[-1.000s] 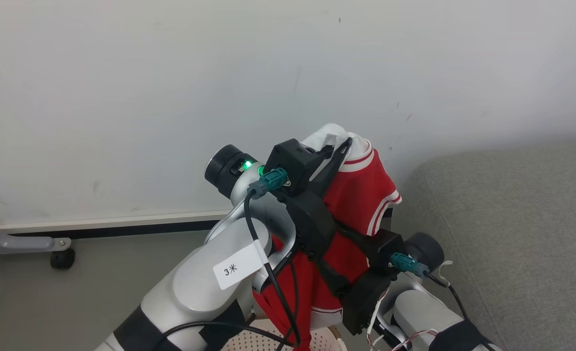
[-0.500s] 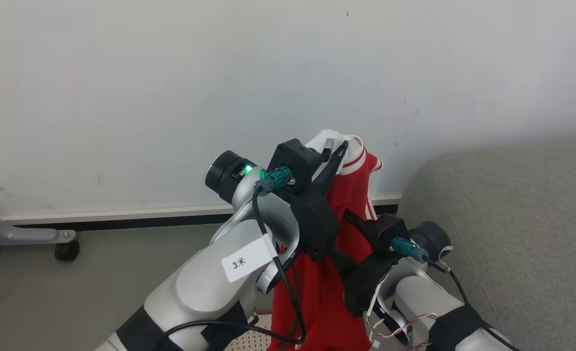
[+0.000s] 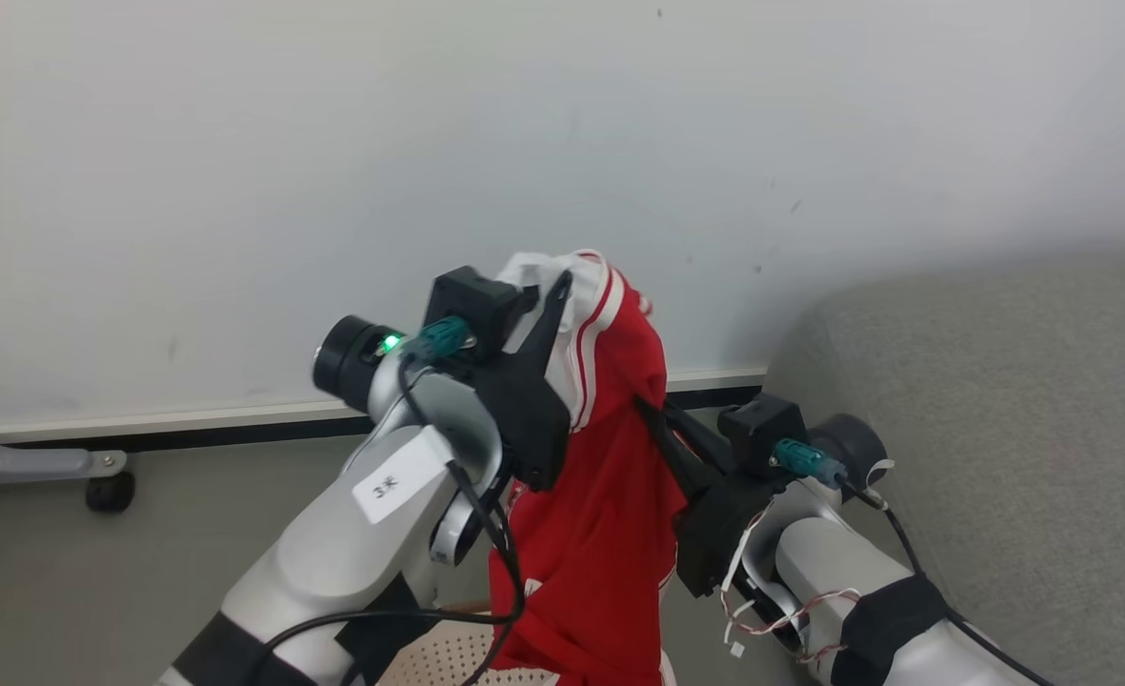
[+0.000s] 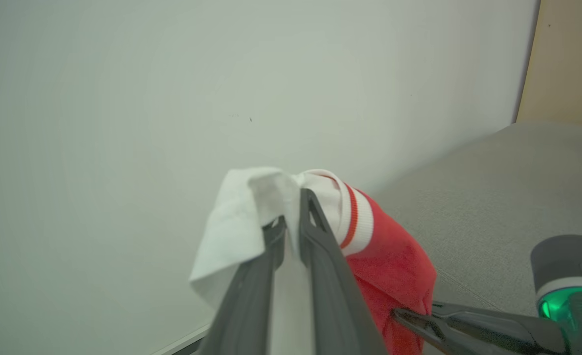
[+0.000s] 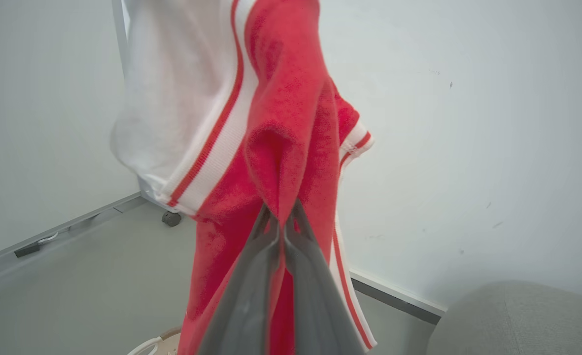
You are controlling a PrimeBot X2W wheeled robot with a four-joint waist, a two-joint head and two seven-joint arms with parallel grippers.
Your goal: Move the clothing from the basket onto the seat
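Observation:
A red piece of clothing [image 3: 600, 495] with white striped trim hangs in the air between my two arms, above the basket [image 3: 448, 657]. My left gripper [image 3: 562, 281] holds its top, shut on the white trim [image 4: 251, 217]. Lower and to the right, my right gripper [image 3: 643, 405] is shut on a fold of the red cloth [image 5: 281, 123]. In the right wrist view the right gripper [image 5: 278, 212] pinches that fold, with the basket rim [image 5: 153, 342] below. The grey seat [image 3: 1000, 429] lies to the right. The left gripper [image 4: 293, 212] points at the wall.
A white wall [image 3: 238, 143] with a dark skirting strip stands close ahead. A grey metal frame leg with a black caster [image 3: 105, 491] rests on the floor at the left. The grey floor [image 3: 95, 591] spreads left of the basket.
My right gripper has shut on a fold of the red clothing. The left arm, still gripping the white trim, has shifted left, and the garment now hangs drawn between both grippers.

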